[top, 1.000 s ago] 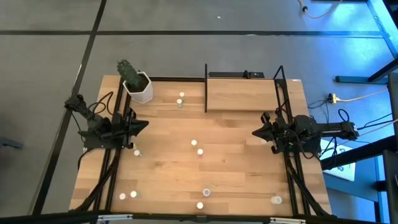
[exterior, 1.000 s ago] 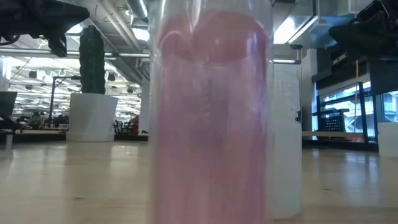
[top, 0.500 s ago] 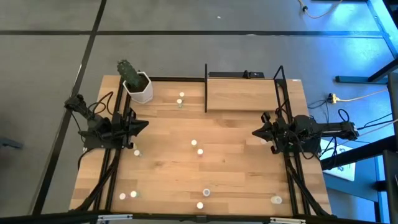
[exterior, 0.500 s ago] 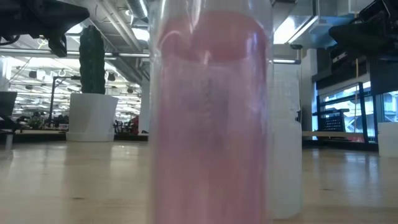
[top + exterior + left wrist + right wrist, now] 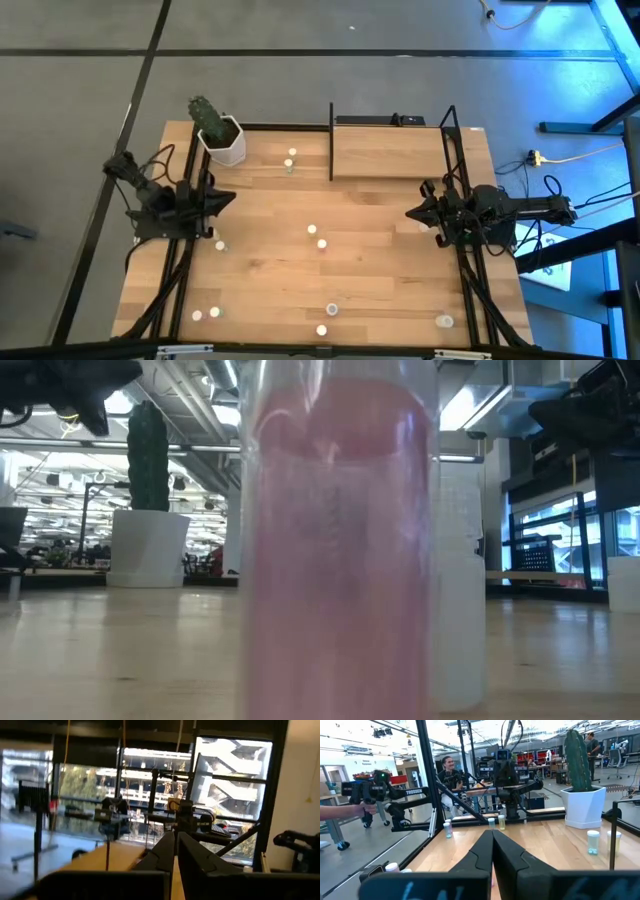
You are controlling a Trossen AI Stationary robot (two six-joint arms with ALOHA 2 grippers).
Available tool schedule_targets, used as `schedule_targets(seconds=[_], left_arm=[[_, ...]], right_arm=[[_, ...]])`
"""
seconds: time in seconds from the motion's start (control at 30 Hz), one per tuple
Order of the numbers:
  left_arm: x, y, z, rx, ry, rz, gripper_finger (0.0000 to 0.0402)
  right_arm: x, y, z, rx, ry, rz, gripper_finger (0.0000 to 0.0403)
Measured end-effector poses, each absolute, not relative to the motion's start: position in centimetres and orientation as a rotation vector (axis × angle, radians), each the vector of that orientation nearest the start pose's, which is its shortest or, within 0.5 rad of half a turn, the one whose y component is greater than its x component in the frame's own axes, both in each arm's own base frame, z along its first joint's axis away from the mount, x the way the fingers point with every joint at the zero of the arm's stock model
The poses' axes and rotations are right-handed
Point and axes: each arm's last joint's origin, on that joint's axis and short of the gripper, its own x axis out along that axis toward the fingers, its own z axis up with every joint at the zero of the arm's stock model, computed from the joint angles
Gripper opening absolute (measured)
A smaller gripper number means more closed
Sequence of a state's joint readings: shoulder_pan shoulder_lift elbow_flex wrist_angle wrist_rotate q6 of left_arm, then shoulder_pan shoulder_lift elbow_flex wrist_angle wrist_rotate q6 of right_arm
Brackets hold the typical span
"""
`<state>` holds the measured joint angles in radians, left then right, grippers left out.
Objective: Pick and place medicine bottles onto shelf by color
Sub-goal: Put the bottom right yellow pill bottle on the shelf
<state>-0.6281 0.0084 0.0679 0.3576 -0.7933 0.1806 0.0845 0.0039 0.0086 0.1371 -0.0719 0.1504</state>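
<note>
Overhead, the arms are at opposite sides of the table [image 5: 400, 250], the left one starting to rise while the right one waits, the left pincer [image 5: 232, 198] and the right pincer [image 5: 410, 213] each clenched on nothing, fingers [image 5: 492, 851] pressed together and pointing toward the middle. Medicine bottles [image 5: 316, 236] stand scattered across the table: two near the white plant pot [image 5: 225, 143], two at the centre, several along the near edge, and a pink bottle [image 5: 338, 550] right against the low camera. The shelf [image 5: 388, 150] sits at the far edge, its wooden board bare.
</note>
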Motion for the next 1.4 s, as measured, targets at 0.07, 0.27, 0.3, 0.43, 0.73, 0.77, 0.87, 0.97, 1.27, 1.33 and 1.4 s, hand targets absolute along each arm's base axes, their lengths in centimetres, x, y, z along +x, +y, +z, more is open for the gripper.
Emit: schedule_targets(seconds=[0.07, 0.27, 0.3, 0.43, 0.73, 0.77, 0.87, 0.97, 1.27, 1.33, 1.4], left_arm=[[7.2, -2.7, 22.7, -0.063, -0.295, 0.196, 0.0014], [6.5, -2.1, 27.2, -0.018, -0.189, 0.184, 0.0014], [6.5, -2.2, 28.0, -0.018, -0.169, 0.181, 0.0014], [7.5, -2.9, 30.9, 0.041, -0.068, 0.174, 0.0014], [12.3, -6.2, 34.7, 0.155, 0.237, 0.188, 0.0014], [12.8, -6.4, 34.8, 0.148, 0.270, 0.200, 0.0014], [14.2, -7.1, 35.2, 0.131, 0.368, 0.208, 0.0014], [15.3, -7.3, 35.6, 0.087, 0.471, 0.202, 0.0014], [16.2, -6.4, 34.2, -0.187, 0.730, 0.235, 0.0014], [16.2, -6.2, 34.0, -0.241, 0.743, 0.260, 0.0014], [16.2, -6.1, 34.0, -0.280, 0.747, 0.285, 0.0014]], right_arm=[[9.6, 1.0, 17.9, 0.150, -0.130, 0.167, 0.0012], [9.6, 1.0, 17.9, 0.149, -0.130, 0.167, 0.0012], [9.6, 1.0, 17.9, 0.149, -0.130, 0.167, 0.0012], [9.6, 1.0, 17.9, 0.121, -0.133, 0.165, 0.0012], [9.4, 1.2, 18.5, -0.009, -0.181, 0.233, 0.0012], [9.4, 1.3, 18.8, -0.004, -0.183, 0.242, 0.0012], [9.1, 1.2, 19.9, 0.008, -0.191, 0.247, 0.0012], [8.7, 1.2, 20.9, -0.040, -0.183, 0.240, 0.0012], [8.4, 1.0, 21.8, -0.048, -0.049, 0.183, 0.0012], [8.5, 1.0, 21.7, -0.036, -0.036, 0.182, 0.0012], [8.5, 1.0, 21.6, -0.030, -0.026, 0.182, 0.0012]])
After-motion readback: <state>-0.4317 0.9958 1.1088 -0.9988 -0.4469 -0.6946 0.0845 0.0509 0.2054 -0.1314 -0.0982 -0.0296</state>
